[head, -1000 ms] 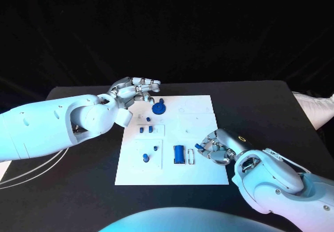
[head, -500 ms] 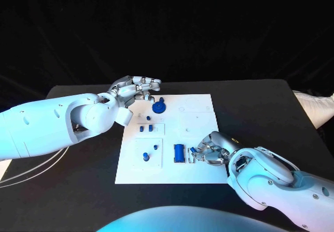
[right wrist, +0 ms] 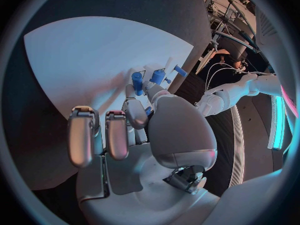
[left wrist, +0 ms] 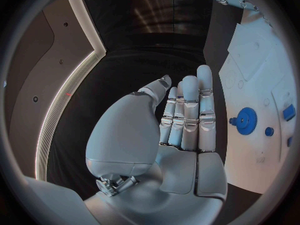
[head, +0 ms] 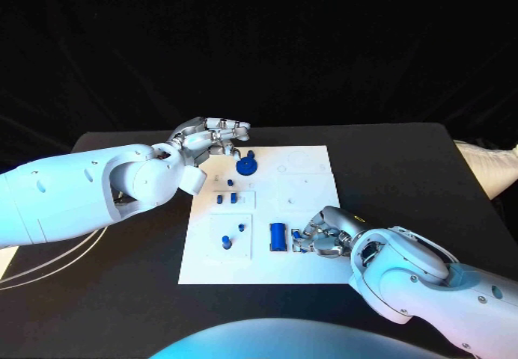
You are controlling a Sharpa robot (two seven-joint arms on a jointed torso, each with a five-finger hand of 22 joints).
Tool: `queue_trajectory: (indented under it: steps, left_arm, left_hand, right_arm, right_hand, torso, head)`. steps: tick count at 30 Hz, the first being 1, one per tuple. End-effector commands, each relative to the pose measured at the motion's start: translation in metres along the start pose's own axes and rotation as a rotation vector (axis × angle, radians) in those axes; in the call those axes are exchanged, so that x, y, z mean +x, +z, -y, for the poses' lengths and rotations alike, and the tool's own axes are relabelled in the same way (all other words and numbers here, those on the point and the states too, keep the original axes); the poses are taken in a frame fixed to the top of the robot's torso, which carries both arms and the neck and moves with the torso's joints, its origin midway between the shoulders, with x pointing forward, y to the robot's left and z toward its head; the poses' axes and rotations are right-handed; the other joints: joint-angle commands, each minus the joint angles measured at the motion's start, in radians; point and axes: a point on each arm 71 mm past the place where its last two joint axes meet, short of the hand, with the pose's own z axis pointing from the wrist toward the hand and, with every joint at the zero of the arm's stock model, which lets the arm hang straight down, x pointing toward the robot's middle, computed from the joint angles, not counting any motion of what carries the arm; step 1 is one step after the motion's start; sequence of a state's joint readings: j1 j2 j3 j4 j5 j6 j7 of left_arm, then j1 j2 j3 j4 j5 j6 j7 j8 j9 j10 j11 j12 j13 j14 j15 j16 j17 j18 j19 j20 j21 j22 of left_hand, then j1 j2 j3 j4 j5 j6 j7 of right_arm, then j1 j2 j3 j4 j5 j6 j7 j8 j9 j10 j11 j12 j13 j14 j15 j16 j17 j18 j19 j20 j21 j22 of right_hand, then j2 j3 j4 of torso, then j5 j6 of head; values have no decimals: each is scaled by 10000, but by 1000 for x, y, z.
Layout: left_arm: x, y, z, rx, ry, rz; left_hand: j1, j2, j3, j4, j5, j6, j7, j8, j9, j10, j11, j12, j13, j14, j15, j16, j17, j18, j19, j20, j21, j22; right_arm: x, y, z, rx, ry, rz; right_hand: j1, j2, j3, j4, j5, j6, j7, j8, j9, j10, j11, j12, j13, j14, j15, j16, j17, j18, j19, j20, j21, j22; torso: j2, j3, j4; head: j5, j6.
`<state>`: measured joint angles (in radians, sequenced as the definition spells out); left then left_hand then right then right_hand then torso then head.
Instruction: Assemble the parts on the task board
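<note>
We found the right hand point(head: 324, 235) curled down on the task board point(head: 308, 168), fingertips at a small blue part point(head: 297, 235) beside the blue block point(head: 278, 236); it still gripped the part. Left hand point(head: 210, 134) hovered spread, holding nothing, near the blue gear point(head: 247, 165). We judged placing in progress; next needs a release in the slot.

The head camera is looking down from above at the black worktop point(head: 410, 161), taking in the whole white task board point(head: 275, 217) and both arms from a fair way off. The left wrist camera is sitting close behind the left hand point(left wrist: 178, 130), facing along its fingers with the board's edge point(left wrist: 262, 65) beside them. The right wrist camera is sitting close behind the right hand point(right wrist: 134, 130), facing down onto the board point(right wrist: 94, 60). All three views are sharing the board.
</note>
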<state>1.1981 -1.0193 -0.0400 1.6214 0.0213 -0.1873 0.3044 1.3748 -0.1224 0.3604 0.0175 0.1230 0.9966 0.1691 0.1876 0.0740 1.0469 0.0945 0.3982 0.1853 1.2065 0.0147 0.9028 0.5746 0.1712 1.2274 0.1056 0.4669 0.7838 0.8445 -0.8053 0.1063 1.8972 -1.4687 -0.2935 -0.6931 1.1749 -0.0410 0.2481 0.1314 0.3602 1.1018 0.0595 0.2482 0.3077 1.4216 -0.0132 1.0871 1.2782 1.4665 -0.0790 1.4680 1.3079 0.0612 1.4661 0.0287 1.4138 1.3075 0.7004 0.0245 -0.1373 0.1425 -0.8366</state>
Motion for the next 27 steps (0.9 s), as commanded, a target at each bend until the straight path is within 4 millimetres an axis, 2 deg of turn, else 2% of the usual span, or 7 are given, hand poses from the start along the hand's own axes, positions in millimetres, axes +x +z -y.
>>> queue_trajectory:
  steps: [1, 10, 23, 27]
  left_arm:
    - [3, 0, 1, 63, -25, -242]
    - [3, 0, 1, 55, -25, -240]
    - [3, -1, 1, 38, -26, -242]
    - [3, -1, 1, 34, -26, -244]
  left_hand:
    - [30, 89, -69, -11, 37, -67, 16, 38, -4, -40, 2, 32, 17, -77, -21, 53, -16, 100, -8, 51, -42, -13]
    - [30, 89, -69, -11, 37, -67, 16, 38, -4, -40, 2, 32, 17, -77, -21, 53, -16, 100, -8, 51, -42, -13]
    - [30, 89, -69, -11, 37, -67, 16, 38, -4, -40, 2, 32, 17, -77, -21, 53, -16, 100, -8, 51, -42, -13]
    - [30, 89, -69, -11, 37, -67, 16, 38, -4, -40, 2, 32, 17, -77, -21, 53, -16, 100, -8, 51, -42, -13]
  right_arm:
    - [3, 0, 1, 201, -134, -297]
    - [3, 2, -1, 122, -246, -282]
    - [2, 3, -3, 19, -287, -43]
    - [2, 3, -4, -31, -293, 7]
  right_hand:
    - [-133, 17, -12, 97, 41, 132, -33, 82, 57, 31, -74, -67, -17, 785, -68, 57, 1348, -77, 159, -84, 37, 138]
    - [-532, 45, -124, 386, -41, 256, -107, 246, 246, 114, -132, 10, 37, 788, -121, 61, 1360, -86, 177, -137, 59, 181]
    - [-760, 23, -254, 571, -365, 245, -124, 330, 375, 151, -147, 52, 80, 788, -139, 57, 1359, -86, 179, -160, 54, 182]
    - [-992, 4, -430, 768, -315, 241, -119, 372, 442, 169, -141, 73, 103, 791, -136, 63, 1370, -89, 182, -161, 57, 191]
  torso:
    - [4, -1, 4]
    - [4, 5, -4]
    - [5, 9, -5]
    - [2, 8, -4]
  head:
    - [2, 4]
    - [26, 2]
    - [28, -23]
    - [30, -27]
